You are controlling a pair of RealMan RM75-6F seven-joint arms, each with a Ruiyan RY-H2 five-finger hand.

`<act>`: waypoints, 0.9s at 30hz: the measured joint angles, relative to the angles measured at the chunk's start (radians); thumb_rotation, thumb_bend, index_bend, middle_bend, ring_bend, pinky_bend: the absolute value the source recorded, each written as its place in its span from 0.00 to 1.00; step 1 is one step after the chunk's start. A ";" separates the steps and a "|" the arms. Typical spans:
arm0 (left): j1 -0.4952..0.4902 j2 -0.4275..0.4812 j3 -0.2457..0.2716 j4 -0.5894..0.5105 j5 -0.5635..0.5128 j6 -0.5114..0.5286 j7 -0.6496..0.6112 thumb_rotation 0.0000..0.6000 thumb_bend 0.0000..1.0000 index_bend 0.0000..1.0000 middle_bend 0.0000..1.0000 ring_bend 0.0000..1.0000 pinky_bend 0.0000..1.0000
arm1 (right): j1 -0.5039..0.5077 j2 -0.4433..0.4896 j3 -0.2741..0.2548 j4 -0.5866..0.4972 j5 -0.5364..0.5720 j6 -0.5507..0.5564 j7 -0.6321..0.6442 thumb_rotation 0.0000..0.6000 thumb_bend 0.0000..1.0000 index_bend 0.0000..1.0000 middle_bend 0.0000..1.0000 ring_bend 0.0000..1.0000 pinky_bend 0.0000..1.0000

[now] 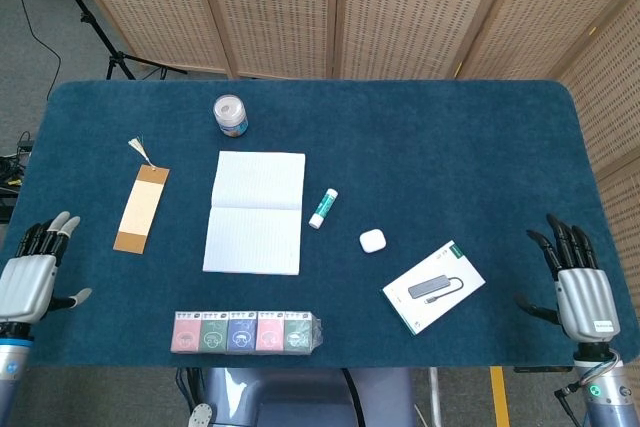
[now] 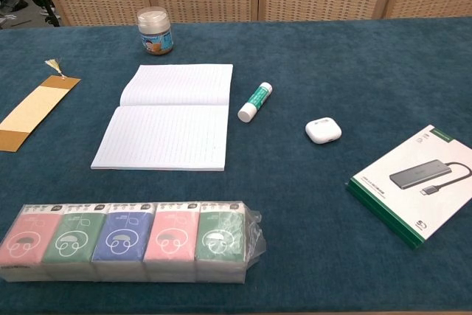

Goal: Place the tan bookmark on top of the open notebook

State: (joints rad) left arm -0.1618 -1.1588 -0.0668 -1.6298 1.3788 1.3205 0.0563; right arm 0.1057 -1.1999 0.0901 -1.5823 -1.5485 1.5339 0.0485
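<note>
Head view shows the reach just begun: left hand (image 1: 30,282) open and empty near the bookmark (image 1: 141,208), which it must grasp and carry onto the notebook (image 1: 255,212); right hand (image 1: 578,292) idle, open.

1. The tan paper bookmark (image 1: 141,208) lies left of the open white lined notebook (image 1: 255,212), apart from it.
2. A small lidded jar (image 1: 231,115) stands behind the notebook.
3. A white glue stick (image 1: 323,208) lies just right of the notebook; a white earbud case (image 1: 373,240) and a flat white product box (image 1: 434,286) lie further right.
4. A wrapped row of tissue packs (image 1: 246,332) lies in front of the notebook.
</note>
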 measured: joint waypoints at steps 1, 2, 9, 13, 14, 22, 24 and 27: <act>-0.006 0.001 -0.002 0.006 -0.007 -0.016 -0.012 1.00 0.07 0.00 0.00 0.00 0.00 | 0.000 0.000 0.000 0.000 0.001 -0.001 0.000 1.00 0.00 0.15 0.00 0.00 0.00; -0.013 0.001 -0.004 0.012 -0.014 -0.030 -0.024 1.00 0.07 0.00 0.00 0.00 0.00 | 0.001 0.000 0.001 0.001 0.002 -0.001 0.000 1.00 0.00 0.15 0.00 0.00 0.00; -0.073 -0.054 -0.030 0.098 -0.048 -0.120 -0.096 1.00 0.07 0.00 0.00 0.00 0.00 | 0.002 -0.002 -0.002 0.005 0.003 -0.008 -0.002 1.00 0.00 0.15 0.00 0.00 0.00; -0.122 -0.124 -0.058 0.148 -0.120 -0.189 -0.055 1.00 0.07 0.00 0.00 0.00 0.00 | 0.003 -0.001 0.000 0.005 0.008 -0.011 0.001 1.00 0.00 0.15 0.00 0.00 0.00; -0.134 -0.139 -0.065 0.157 -0.139 -0.200 -0.043 1.00 0.07 0.00 0.00 0.00 0.00 | 0.003 -0.001 0.001 0.005 0.010 -0.012 0.002 1.00 0.00 0.15 0.00 0.00 0.00; -0.202 -0.218 -0.113 0.177 -0.259 -0.257 0.058 1.00 0.07 0.00 0.00 0.00 0.00 | 0.005 0.002 0.003 0.008 0.018 -0.017 0.012 1.00 0.00 0.15 0.00 0.00 0.00; -0.213 -0.227 -0.118 0.176 -0.285 -0.266 0.084 1.00 0.07 0.00 0.00 0.00 0.00 | 0.005 0.003 0.005 0.009 0.021 -0.018 0.016 1.00 0.00 0.15 0.00 0.00 0.00; -0.229 -0.240 -0.125 0.180 -0.325 -0.282 0.113 1.00 0.07 0.00 0.00 0.00 0.00 | 0.005 0.004 0.006 0.010 0.024 -0.021 0.020 1.00 0.00 0.15 0.00 0.00 0.00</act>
State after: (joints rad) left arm -0.3909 -1.3991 -0.1916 -1.4498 1.0538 1.0390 0.1696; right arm 0.1112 -1.1957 0.0963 -1.5725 -1.5243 1.5132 0.0689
